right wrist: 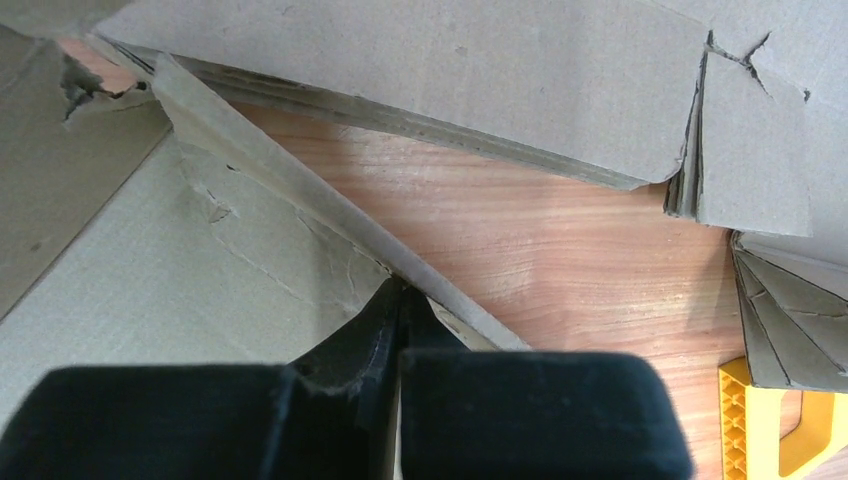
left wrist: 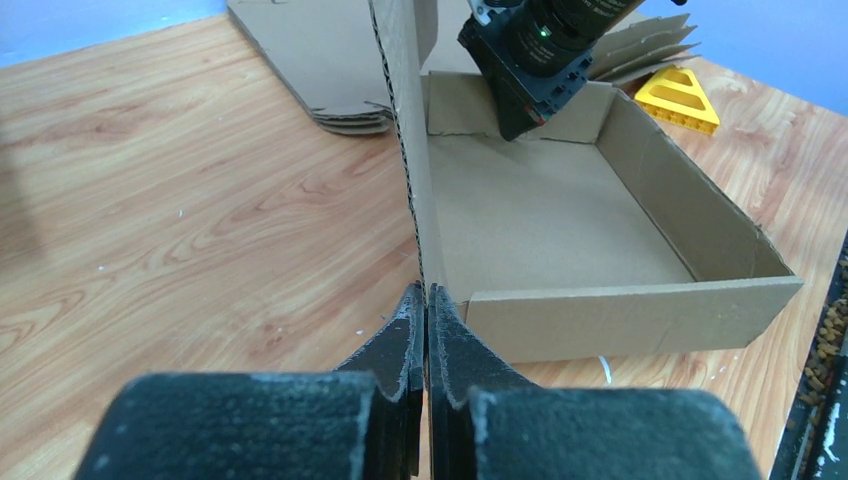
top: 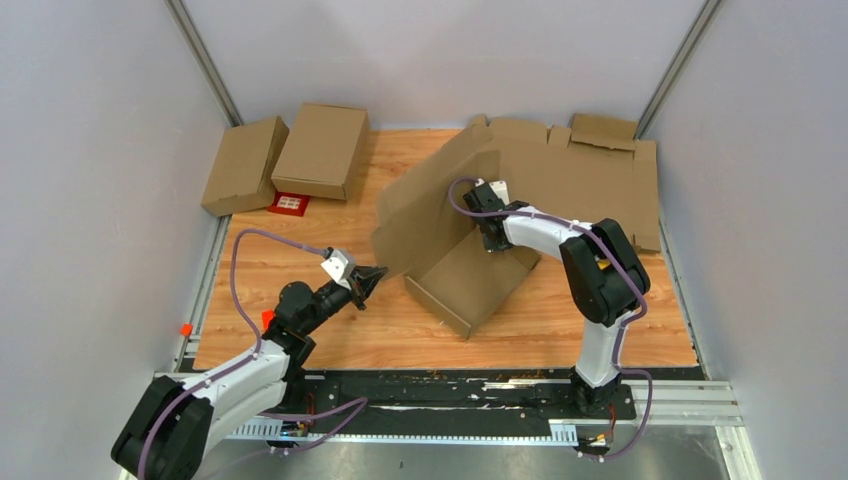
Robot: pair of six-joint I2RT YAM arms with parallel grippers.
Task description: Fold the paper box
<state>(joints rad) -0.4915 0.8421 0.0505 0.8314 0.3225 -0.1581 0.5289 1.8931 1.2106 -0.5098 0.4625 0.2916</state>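
Note:
The paper box point(top: 470, 285) is a shallow brown carton in the middle of the table, its big lid flap point(top: 430, 205) standing up on the left side. My left gripper point(top: 375, 272) is shut, its tips point(left wrist: 427, 292) pinching that flap's near edge point(left wrist: 408, 120) well above the carton's corner. My right gripper point(top: 490, 238) is shut and reaches down inside the carton at its far wall. In the right wrist view its tips point(right wrist: 400, 288) press against the inner side of that wall point(right wrist: 300, 195). The left wrist view shows the carton floor point(left wrist: 540, 210) bare.
Two folded cartons point(top: 245, 165) point(top: 322, 150) and a small red card point(top: 290, 203) lie at the back left. A thick stack of flat cardboard sheets point(top: 600, 170) fills the back right. A yellow triangular piece point(left wrist: 680, 97) lies beyond the carton. Grey walls enclose the table.

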